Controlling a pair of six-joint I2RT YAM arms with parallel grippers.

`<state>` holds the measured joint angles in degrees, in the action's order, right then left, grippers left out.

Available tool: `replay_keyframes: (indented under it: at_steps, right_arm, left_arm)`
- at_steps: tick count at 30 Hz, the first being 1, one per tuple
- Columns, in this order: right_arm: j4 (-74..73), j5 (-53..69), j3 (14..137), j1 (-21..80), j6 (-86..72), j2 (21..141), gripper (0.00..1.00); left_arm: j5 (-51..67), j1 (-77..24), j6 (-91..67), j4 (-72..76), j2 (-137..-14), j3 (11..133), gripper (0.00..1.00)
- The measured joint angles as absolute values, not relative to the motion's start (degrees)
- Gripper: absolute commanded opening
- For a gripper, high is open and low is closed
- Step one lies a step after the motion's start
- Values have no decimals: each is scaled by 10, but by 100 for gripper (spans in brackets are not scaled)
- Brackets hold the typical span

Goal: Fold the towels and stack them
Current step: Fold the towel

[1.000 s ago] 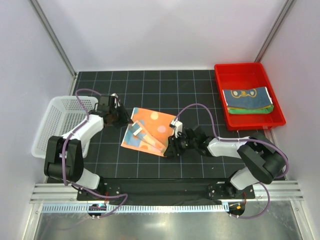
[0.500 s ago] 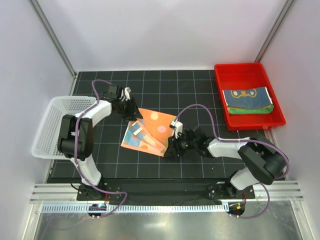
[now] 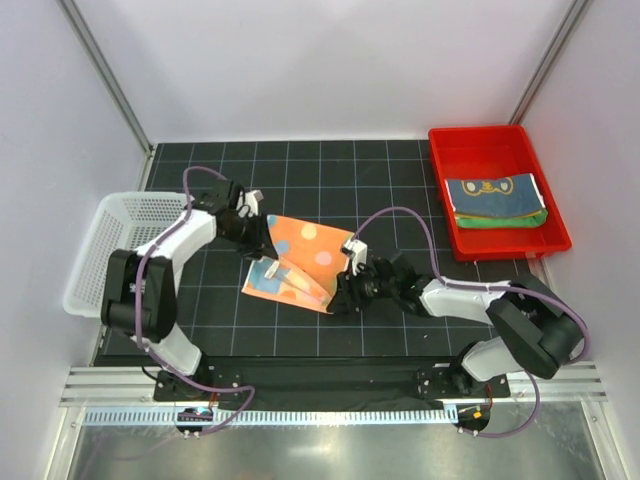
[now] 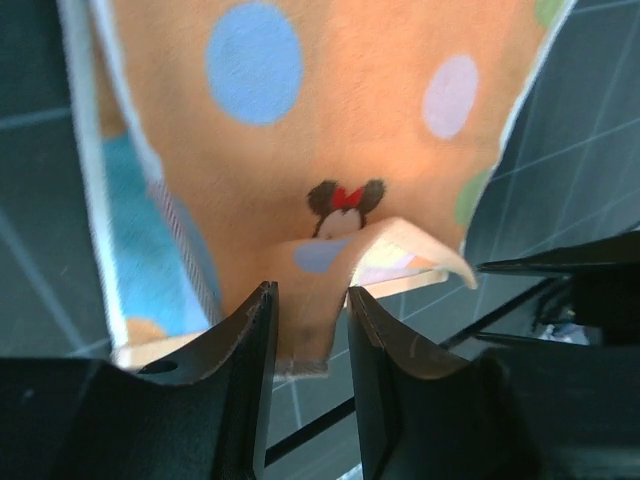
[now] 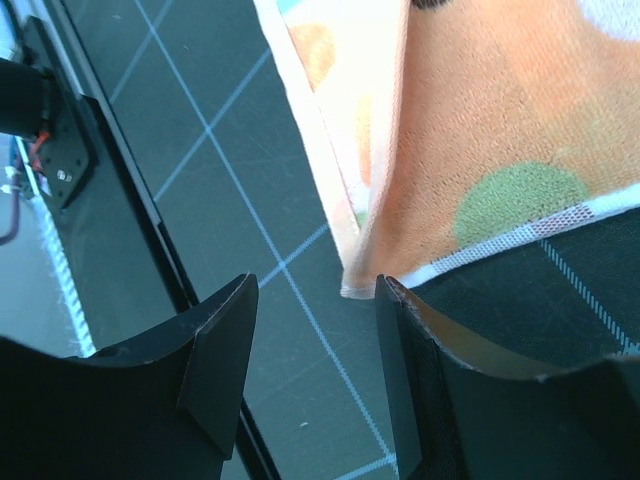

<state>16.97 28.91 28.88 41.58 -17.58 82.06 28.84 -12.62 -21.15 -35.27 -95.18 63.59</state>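
Observation:
An orange towel with pink, blue and green dots [image 3: 305, 255] lies partly folded on the black grid mat. My left gripper [image 3: 258, 232] is at the folded flap's corner, midway along the towel's left side. In the left wrist view that corner [image 4: 310, 330] hangs between the jaws of the left gripper [image 4: 310, 295], touching one finger, with a gap to the other. My right gripper [image 3: 342, 292] is at the near right corner. It stands open [image 5: 317, 290], with the towel's edge [image 5: 385, 260] beside one finger. The tiger-face towel [image 3: 492, 192] lies folded on the green towel [image 3: 500, 221] in the red tray.
The red tray [image 3: 437, 190] sits at the back right of the mat. A white mesh basket [image 3: 110, 250] stands off the mat's left edge. The arms' base rail [image 3: 320, 375] runs along the near edge. White walls enclose the back and sides.
My left gripper has moved a little nearer along the towel's left side to the folded flap's corner and narrowed its jaws. The right gripper has opened slightly in place.

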Motion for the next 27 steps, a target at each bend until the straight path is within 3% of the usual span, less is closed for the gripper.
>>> replay_keyframes:
  at_steps: [5,10,12,16,20,27]
  right_arm:
    - [154,288,289,416,-188,781,59]
    - [121,255,289,416,-200,732,59]
    - [94,214,295,416,-211,716,59]
    - [19,67,340,414,-261,715,60]
    - [-8,-19,384,385,-315,750,58]
    - [-3,-25,472,309,-354,920,51]
  left_arm:
    - [187,-126,-207,-383,-900,613,34]
    - [98,-126,-222,-381,-868,604,41]
    - [76,-126,-228,-371,-843,602,47]
    - [60,-117,-241,-349,-843,619,47]
    - [67,-91,-255,-334,-910,644,46]
    - [92,-79,-284,-312,-990,613,44]
